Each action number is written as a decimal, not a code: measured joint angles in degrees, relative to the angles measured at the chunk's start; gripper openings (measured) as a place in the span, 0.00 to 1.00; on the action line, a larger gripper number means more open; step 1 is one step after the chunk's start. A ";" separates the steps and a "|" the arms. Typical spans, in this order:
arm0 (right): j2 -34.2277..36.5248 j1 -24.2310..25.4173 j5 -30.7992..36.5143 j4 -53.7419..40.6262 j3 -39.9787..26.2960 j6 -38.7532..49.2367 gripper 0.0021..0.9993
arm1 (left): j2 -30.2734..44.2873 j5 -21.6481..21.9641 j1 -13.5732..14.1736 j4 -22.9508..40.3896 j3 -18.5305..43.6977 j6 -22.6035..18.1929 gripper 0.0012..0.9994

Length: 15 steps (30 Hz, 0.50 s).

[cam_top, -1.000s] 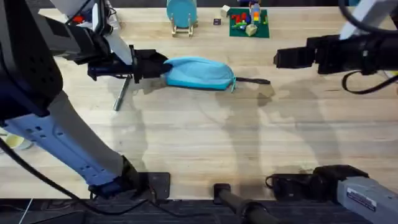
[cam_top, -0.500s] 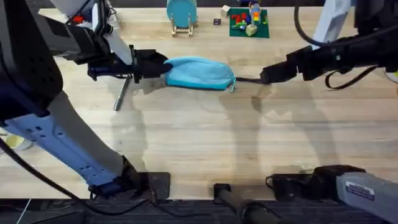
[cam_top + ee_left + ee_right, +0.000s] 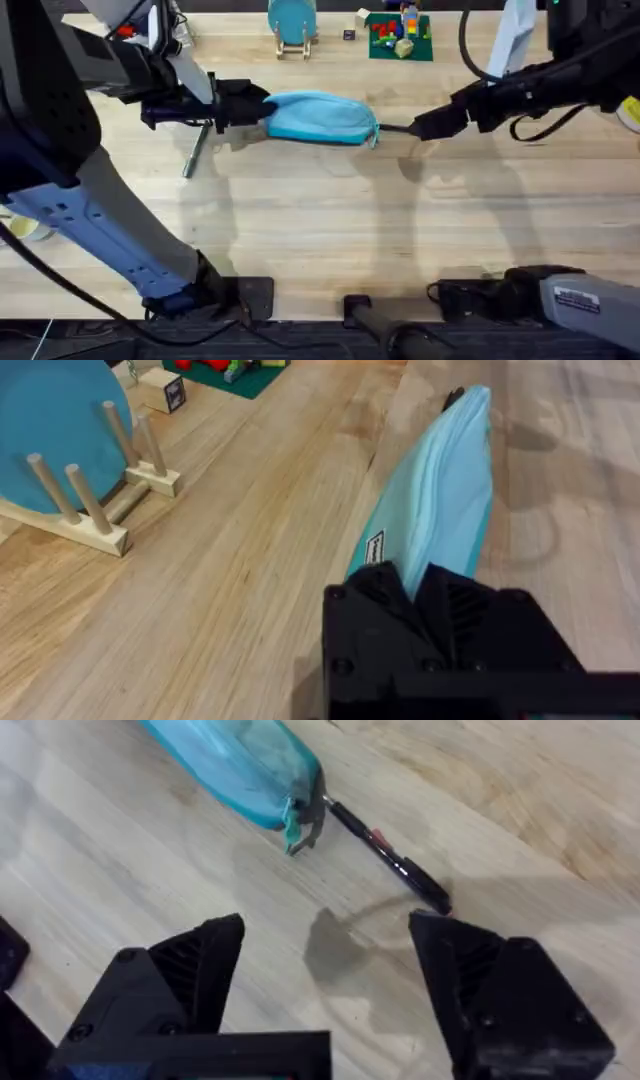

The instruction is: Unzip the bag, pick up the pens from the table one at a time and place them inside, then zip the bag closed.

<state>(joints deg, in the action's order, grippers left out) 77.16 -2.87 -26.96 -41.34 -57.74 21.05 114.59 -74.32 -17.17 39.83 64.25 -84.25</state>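
While clamped shut on one end of the bag, left end effector anchors it on the counter. Right end effector hangs spread wide, empty, just off the bag's far end, over the black pen. Black pen lies touching the bag's zipper-pull end; silver pen lies beside the bag's clamped end, under the left arm. Zipper looks closed, so probably unzip first: pinch the small pull, not the pen, drag along the bag toward the clamp. Plenty of bare counter on the near side of the bag; disc stand and toy tray well behind it.
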 joint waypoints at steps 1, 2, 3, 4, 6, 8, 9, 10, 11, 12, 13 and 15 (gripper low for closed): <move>0.28 0.00 -0.09 0.08 0.00 0.36 1.00 | 0.00 0.00 0.00 0.00 0.00 0.00 0.04; 0.65 0.00 -0.10 0.32 0.00 0.67 1.00 | 0.00 0.00 0.00 0.00 0.00 0.00 0.04; 1.00 0.00 -0.11 0.60 -0.02 0.96 1.00 | 0.00 0.00 0.00 0.00 0.00 0.00 0.04; 1.44 0.00 -0.13 0.89 -0.02 1.28 1.00 | 0.00 0.00 0.00 0.00 0.00 0.00 0.04; 2.22 0.00 -0.37 1.47 -0.02 1.57 1.00 | 0.00 0.00 0.00 0.00 0.00 0.00 0.04; 2.96 0.00 -1.44 2.24 -0.02 1.97 1.00 | 0.00 0.00 0.00 0.00 0.00 0.00 0.04; 3.27 0.00 -2.15 2.63 -0.02 2.25 1.00 | 0.00 0.00 0.00 0.00 0.00 0.00 0.04; 3.52 0.00 -2.91 2.97 -0.02 2.63 1.00 | 0.00 0.00 0.00 0.00 0.00 0.00 0.04; 3.80 -0.02 -3.60 3.41 -0.02 2.98 1.00 | 0.00 0.00 0.00 0.00 0.00 0.00 0.04; 4.03 -0.07 -4.17 3.77 -0.04 3.16 1.00 | 0.00 0.00 0.00 0.00 0.00 0.00 0.04; 4.28 -0.13 -4.56 3.98 -0.09 3.41 1.00 | 0.00 0.00 0.00 0.00 0.00 0.00 0.04; 4.76 -0.35 -5.25 4.05 -0.09 3.85 1.00 | 0.00 0.00 0.00 0.00 0.00 0.00 0.04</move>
<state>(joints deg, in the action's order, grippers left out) 81.92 -3.22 -32.21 -37.30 -57.82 24.90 114.59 -74.32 -17.17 39.83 64.25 -84.25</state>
